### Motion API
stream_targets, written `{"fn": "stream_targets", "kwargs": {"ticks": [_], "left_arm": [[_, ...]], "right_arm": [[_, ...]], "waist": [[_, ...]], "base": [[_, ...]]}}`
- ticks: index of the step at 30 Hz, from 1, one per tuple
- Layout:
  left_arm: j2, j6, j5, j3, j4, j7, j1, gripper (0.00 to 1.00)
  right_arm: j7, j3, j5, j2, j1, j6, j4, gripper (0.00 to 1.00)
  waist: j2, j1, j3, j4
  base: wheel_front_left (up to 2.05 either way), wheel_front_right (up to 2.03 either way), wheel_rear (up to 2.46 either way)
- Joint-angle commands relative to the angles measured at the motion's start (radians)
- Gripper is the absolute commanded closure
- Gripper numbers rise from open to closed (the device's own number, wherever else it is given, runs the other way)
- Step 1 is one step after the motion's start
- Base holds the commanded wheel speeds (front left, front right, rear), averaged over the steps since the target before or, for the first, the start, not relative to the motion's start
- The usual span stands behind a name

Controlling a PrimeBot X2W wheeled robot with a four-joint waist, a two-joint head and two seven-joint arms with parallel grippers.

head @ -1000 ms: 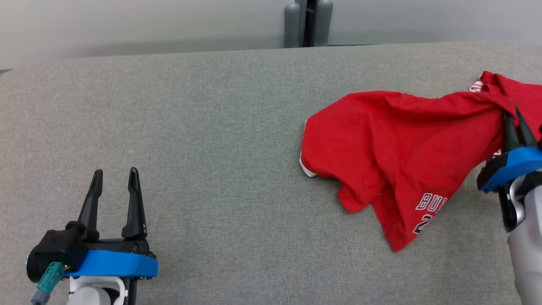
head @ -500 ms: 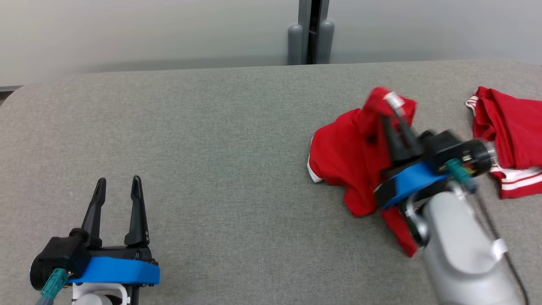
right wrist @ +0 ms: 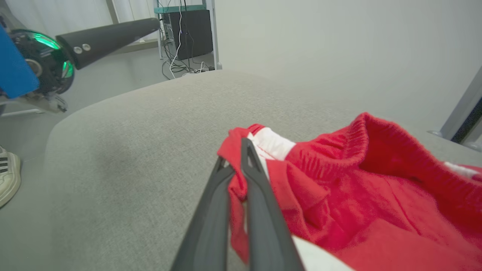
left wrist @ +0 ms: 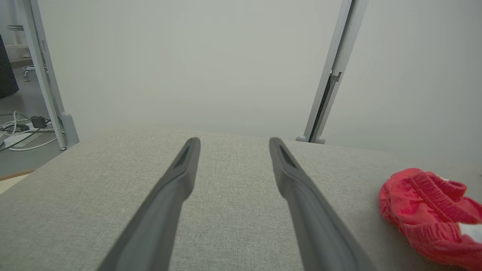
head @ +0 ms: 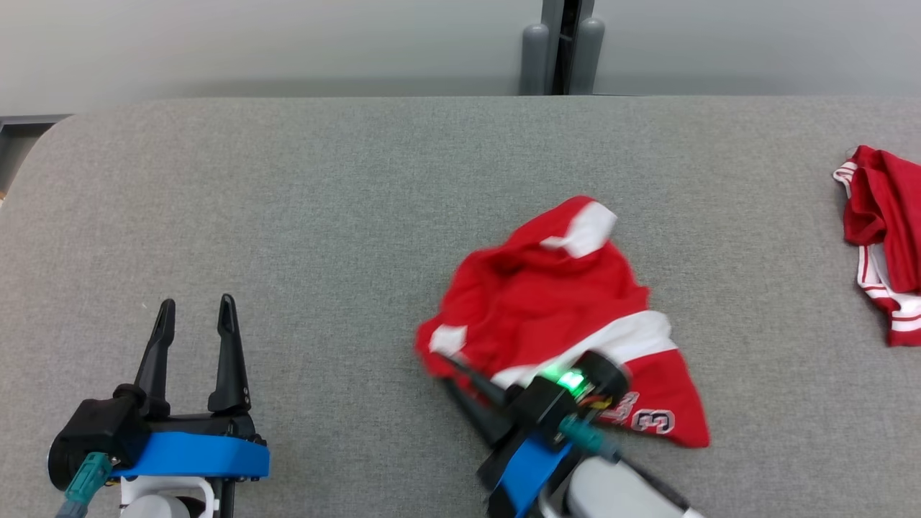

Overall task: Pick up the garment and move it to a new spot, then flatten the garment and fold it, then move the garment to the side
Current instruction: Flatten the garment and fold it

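One crumpled red garment point(head: 554, 309), with a ribbed waistband and white trim, lies mid-way along the woven grey table point(head: 324, 216). The right gripper point(head: 446, 370) pinches its hem between tapered fingers. The left gripper point(head: 197, 301) stands wide and empty, well apart. Another red bundle point(head: 881, 230) lies far right.

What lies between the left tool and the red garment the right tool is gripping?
Nothing but bare grey tabletop, in the head view, between the left tool and the red garment; the left wrist view agrees.

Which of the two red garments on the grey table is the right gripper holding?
The red garment with white panels in the middle: the right gripper pinches its edge. The other red garment lies apart at the right edge.
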Motion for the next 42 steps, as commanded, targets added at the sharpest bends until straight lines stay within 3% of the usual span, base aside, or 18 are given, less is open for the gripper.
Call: {"fn": "stream_targets", "kwargs": {"ticks": [1, 5, 6, 8, 15, 22, 29, 36, 42], "left_arm": [[0.003, -0.001, -0.005, 0.002, 0.001, -0.004, -0.008, 0.0], [0.003, 0.005, -0.008, -0.003, 0.002, -0.004, -0.014, 0.0], [0.003, 0.005, -0.009, -0.004, 0.002, -0.004, -0.015, 0.0], [0.003, 0.009, -0.012, -0.006, 0.003, -0.004, -0.017, 0.0], [0.003, 0.014, -0.012, 0.007, 0.004, -0.004, -0.006, 0.0], [0.003, 0.015, -0.009, 0.018, -0.004, -0.004, 0.011, 0.0], [0.003, 0.016, -0.004, 0.019, -0.011, -0.004, 0.023, 0.0], [0.003, 0.015, -0.005, 0.012, -0.012, -0.004, 0.02, 0.0], [0.003, 0.014, -0.007, 0.004, -0.009, -0.004, 0.009, 0.0]], "right_arm": [[-0.005, 0.03, 0.017, 0.004, 0.016, 0.0, -0.007, 1.0], [-0.005, 0.165, 0.072, 0.003, 0.025, 0.0, -0.007, 1.0], [-0.005, 0.188, 0.083, 0.003, 0.024, 0.0, 0.0, 0.8], [-0.005, 0.211, 0.097, 0.003, 0.018, 0.0, -0.006, 0.0], [-0.005, 0.147, 0.079, 0.003, 0.012, 0.0, -0.082, 0.0], [-0.003, -0.114, -0.04, -0.002, 0.05, 0.0, -0.163, 0.0], [0.025, -0.297, -0.102, -0.071, 0.117, 0.0, -0.175, 0.0], [0.083, -0.342, -0.094, -0.11, 0.207, 0.0, -0.156, 0.0], [0.102, -0.326, -0.071, -0.101, 0.239, 0.0, -0.1, 0.0]], "waist": [[-0.0001, 0.0001, 0.005, 0.003], [-0.0001, 0.0001, 0.013, 0.006], [-0.0001, 0.0001, 0.015, 0.006], [-0.0001, 0.0001, 0.017, 0.004], [-0.0001, 0.0001, 0.009, -0.021], [-0.0001, 0.0001, -0.012, -0.053], [-0.0001, 0.0001, -0.018, -0.07], [-0.0001, 0.0001, -0.01, -0.074], [-0.0001, 0.0001, -0.001, -0.068]], "base": [[0.0, 0.0, 0.0], [0.0, 0.0, 0.0], [0.0, 0.0, 0.0], [0.0, 0.0, 0.0], [0.0, 0.0, 0.0], [0.0, 0.0, 0.0], [0.0, 0.0, 0.0], [0.0, 0.0, 0.0], [0.0, 0.0, 0.0]]}}
